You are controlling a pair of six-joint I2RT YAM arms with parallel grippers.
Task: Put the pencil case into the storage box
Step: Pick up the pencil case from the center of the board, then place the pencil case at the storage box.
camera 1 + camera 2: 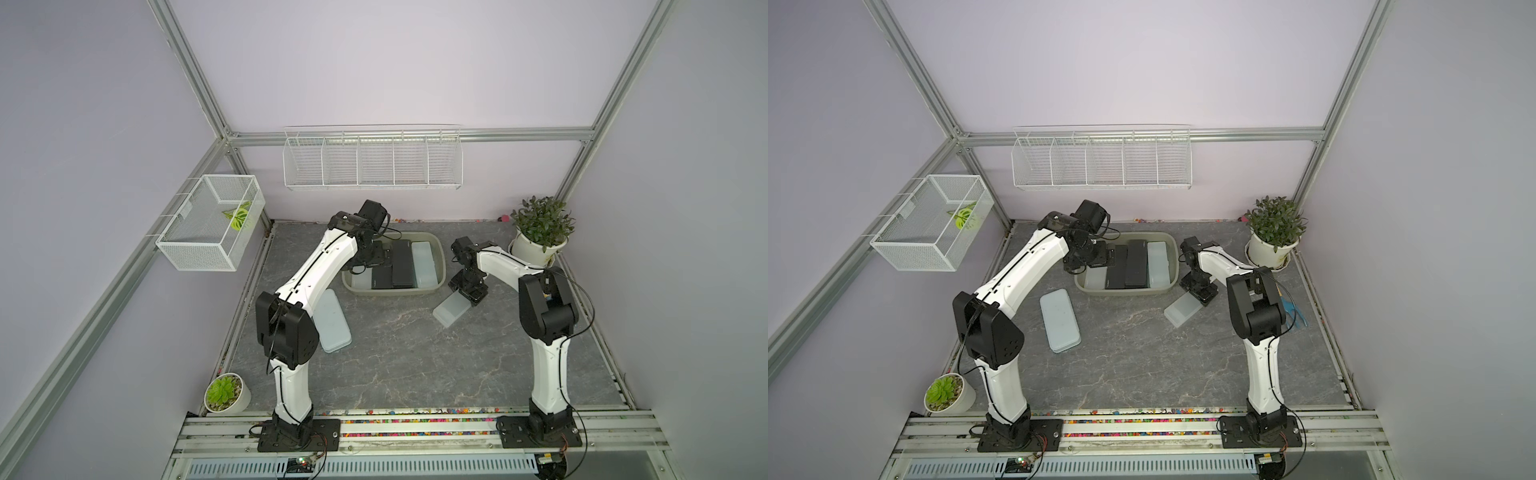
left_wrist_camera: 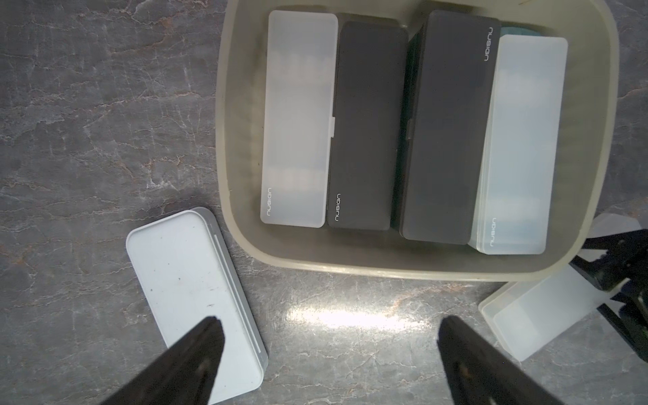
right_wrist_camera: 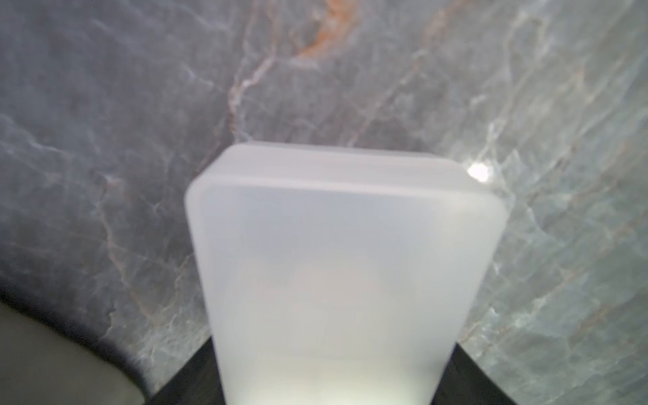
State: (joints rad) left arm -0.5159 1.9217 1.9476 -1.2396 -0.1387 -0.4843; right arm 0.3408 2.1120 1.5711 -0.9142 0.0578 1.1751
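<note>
Right wrist view alone shows right gripper (image 3: 335, 371) seemingly clamping pencil case (image 3: 336, 259); left gripper (image 2: 329, 324) gapes empty

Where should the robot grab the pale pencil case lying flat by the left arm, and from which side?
Grip the pencil case across its short width, mid-length, coming straight down. It lies flat on the table, so its long straight sides are the likely pinch faces; the rounded corners could slip. The open left gripper is nearest.

Beige-grey storage box (image 1: 390, 292), frosted-white pencil case (image 1: 448, 311)
</note>
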